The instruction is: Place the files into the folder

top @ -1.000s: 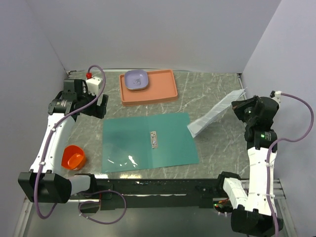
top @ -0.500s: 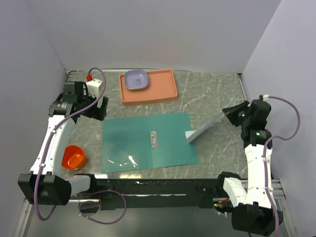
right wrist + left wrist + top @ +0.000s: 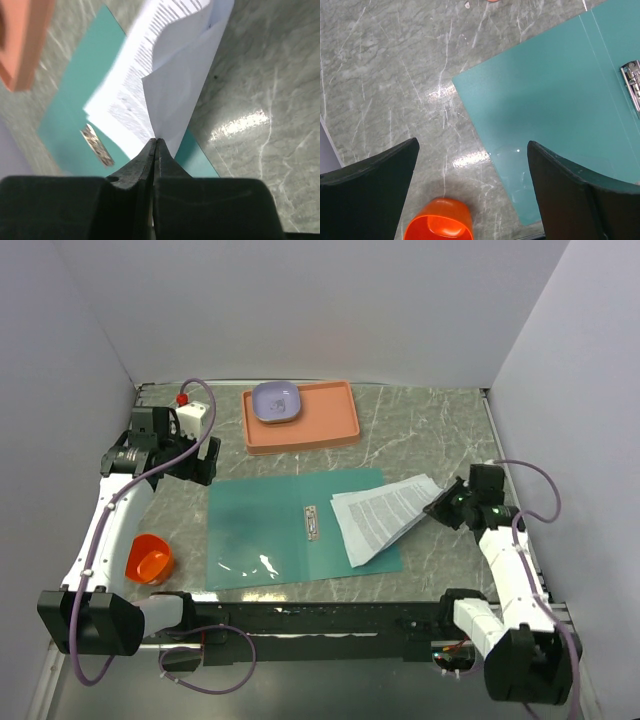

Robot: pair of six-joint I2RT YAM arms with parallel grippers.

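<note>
Teal card lies flat and opened out in the middle of the desk (image 3: pixel 440 430): this is the folder (image 3: pixel 260 530), its metal fastener (image 3: pixel 313 521) showing along the spine. The files (image 3: pixel 383 517) rest aslant across its right-hand leaf, printed side up. Their far-right end pokes out past the folder's edge, where the right gripper (image 3: pixel 447 505) has them pinched tight between closed fingers. The wrist view shows the sheets fanning apart a little from that pinch. The left gripper (image 3: pixel 472 145) hangs spread wide and holding nothing, above the folder's left corner and near an orange cup (image 3: pixel 148 560). The orange-pink tray (image 3: pixel 330 430) sits well apart at the back. By my reading the step in hand is laying the papers down inside the folder, and it looks nearly done but untidy. The next move probably calls for letting the papers go where they lie. Only then should the stack be squared to the leaf. The cover is not yet closed.
</note>
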